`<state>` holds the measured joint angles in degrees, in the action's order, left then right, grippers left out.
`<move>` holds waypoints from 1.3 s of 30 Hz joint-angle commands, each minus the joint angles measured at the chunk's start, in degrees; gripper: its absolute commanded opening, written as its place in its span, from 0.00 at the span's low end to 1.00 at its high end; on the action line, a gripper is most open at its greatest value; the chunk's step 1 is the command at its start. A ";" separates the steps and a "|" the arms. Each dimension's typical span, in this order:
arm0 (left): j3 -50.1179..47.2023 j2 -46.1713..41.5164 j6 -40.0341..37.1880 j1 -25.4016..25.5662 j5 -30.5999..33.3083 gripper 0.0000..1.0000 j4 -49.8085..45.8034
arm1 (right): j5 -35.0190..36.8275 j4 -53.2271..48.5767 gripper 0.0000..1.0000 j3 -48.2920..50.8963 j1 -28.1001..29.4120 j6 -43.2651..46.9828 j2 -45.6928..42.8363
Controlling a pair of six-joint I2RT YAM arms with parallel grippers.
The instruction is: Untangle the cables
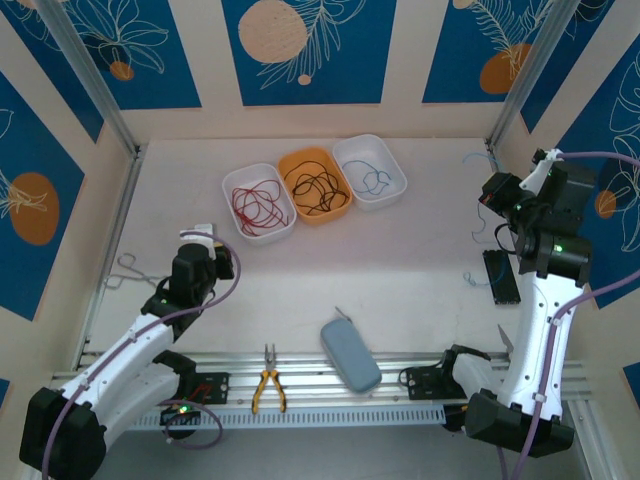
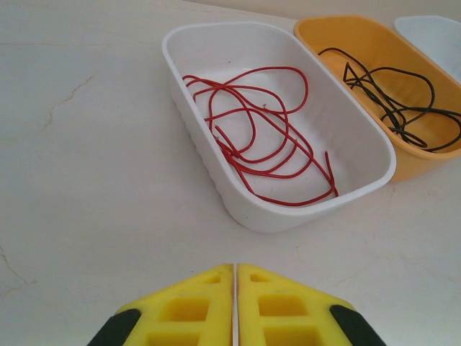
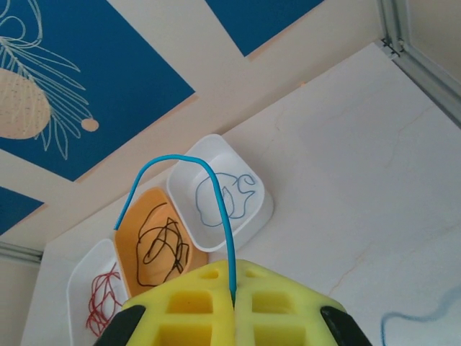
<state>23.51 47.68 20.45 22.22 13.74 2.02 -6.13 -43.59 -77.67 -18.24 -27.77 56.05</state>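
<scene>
A loose pile of red cables lies in the left white tray. Black cables lie in the orange tray, and one light blue cable in the right white tray. My left gripper is shut and empty, low over the table just in front of the red tray. My right gripper is raised at the table's right side, shut on another light blue cable that arcs up from between the fingers. In the top view that cable dangles beside the right gripper.
Yellow-handled pliers and a blue-grey case lie at the near edge by the rail. Metal forceps rest at the left, a black device under the right arm. A blue strand lies on the table at right.
</scene>
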 commanded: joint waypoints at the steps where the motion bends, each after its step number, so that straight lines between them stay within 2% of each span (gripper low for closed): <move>1: 1.07 0.11 -0.23 -0.55 -1.93 0.14 1.08 | -4.43 -0.75 0.00 -2.81 -0.12 -0.95 -0.54; 2: 1.14 0.35 -0.31 -0.51 -3.54 0.18 1.70 | -4.90 -0.82 0.00 -3.04 -0.13 -1.14 -0.57; 5: 1.73 1.65 -1.87 -0.51 -11.69 0.40 5.90 | -7.32 -1.35 0.00 -4.51 0.05 -1.87 -0.57; 8: 2.38 4.11 -3.82 -0.42 -21.56 0.68 11.46 | -9.69 -1.57 0.00 -6.13 0.64 -2.73 -0.56; 12: 2.29 8.48 -5.49 0.24 -32.57 0.86 21.83 | -11.61 -1.60 0.00 -8.46 2.25 -4.15 -0.55; 14: 2.22 10.59 -6.41 1.40 -35.31 0.93 26.20 | -12.30 -1.47 0.00 -9.54 3.57 -4.78 -0.45; 16: 2.64 12.53 -8.51 4.33 -35.47 1.00 29.40 | -12.41 -1.49 0.00 -10.72 5.23 -5.34 -0.42; 22: 5.21 19.78 -20.14 15.86 -32.09 1.00 35.15 | -11.54 -1.41 0.00 -13.99 10.20 -6.66 0.17; 25: 7.38 25.64 -22.35 20.10 -34.39 1.00 40.65 | -11.46 -1.80 0.00 -16.07 12.94 -6.90 1.05; 28: 11.33 33.42 -22.21 22.63 -36.69 1.00 45.34 | -11.11 -2.18 0.00 -18.17 15.21 -6.88 2.01; 31: 16.69 40.66 -21.49 24.46 -37.73 0.99 46.03 | -10.90 -2.55 0.00 -19.86 16.53 -6.95 2.65; 39: 23.09 53.65 -20.12 27.09 -43.63 0.84 54.95 | -11.08 -3.24 0.00 -22.56 17.63 -7.60 3.27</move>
<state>44.58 98.67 0.40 48.64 -25.63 50.98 -16.56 -45.95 -98.43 -1.06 -34.48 59.31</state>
